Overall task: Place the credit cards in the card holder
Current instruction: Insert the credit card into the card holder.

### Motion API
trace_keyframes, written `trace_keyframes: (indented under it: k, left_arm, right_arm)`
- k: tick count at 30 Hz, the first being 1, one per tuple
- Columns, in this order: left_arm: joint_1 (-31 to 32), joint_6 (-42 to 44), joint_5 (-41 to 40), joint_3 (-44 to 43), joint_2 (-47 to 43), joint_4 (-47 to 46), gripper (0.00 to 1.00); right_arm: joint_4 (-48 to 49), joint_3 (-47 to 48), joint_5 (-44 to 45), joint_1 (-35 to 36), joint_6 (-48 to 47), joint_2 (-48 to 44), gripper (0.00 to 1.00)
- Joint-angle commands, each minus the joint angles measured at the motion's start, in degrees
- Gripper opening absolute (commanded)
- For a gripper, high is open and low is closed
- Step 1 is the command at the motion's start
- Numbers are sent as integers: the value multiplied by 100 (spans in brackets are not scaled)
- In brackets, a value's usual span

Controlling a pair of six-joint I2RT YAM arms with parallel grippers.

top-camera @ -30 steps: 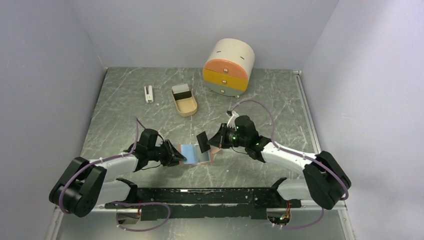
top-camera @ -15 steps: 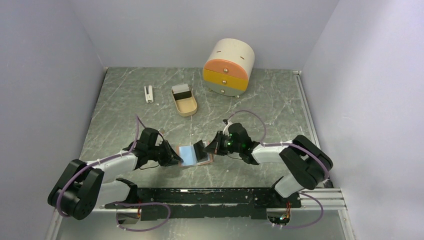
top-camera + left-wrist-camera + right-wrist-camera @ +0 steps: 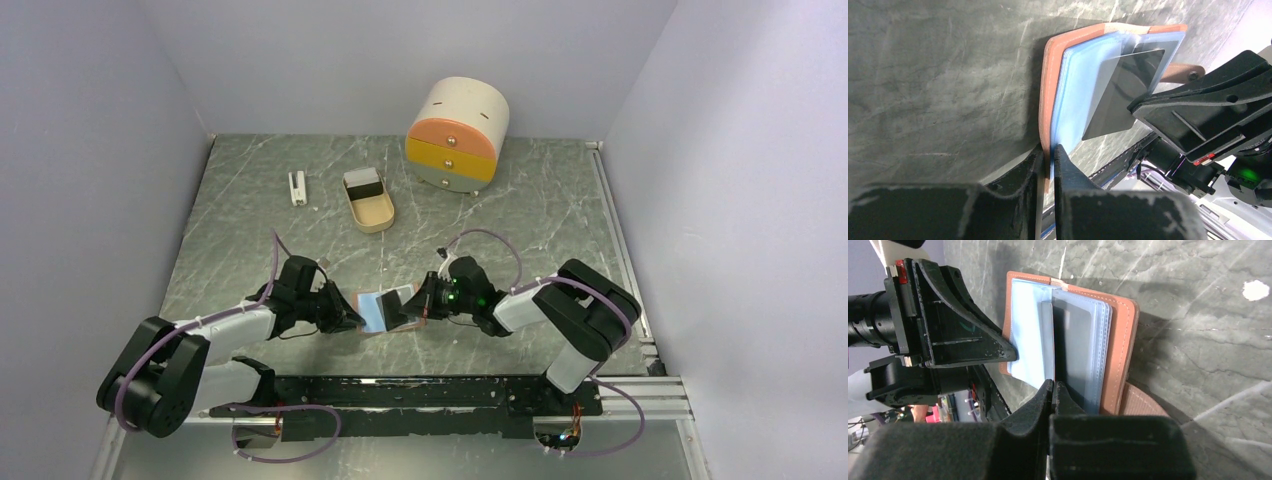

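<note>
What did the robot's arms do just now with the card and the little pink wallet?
The right pincer swung lower and leftward, laying its dark card among the clear pockets of the card holder. The left pincer tightened shut on the holder's edge. The tray, drawer box and white block stayed put.
</note>
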State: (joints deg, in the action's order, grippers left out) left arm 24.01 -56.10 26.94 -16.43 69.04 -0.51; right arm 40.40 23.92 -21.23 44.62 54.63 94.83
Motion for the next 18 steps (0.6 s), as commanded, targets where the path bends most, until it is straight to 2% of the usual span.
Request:
trace_keyframes:
  k: [1,18]
  left_arm:
    - [-37,107,-33,63,57,-13,14]
    - [-37,48,109,160,31,-176,13]
  right_arm:
    - [190,-95,215,152,-75,119,0]
    - [909,-255,583,249,435,270,0]
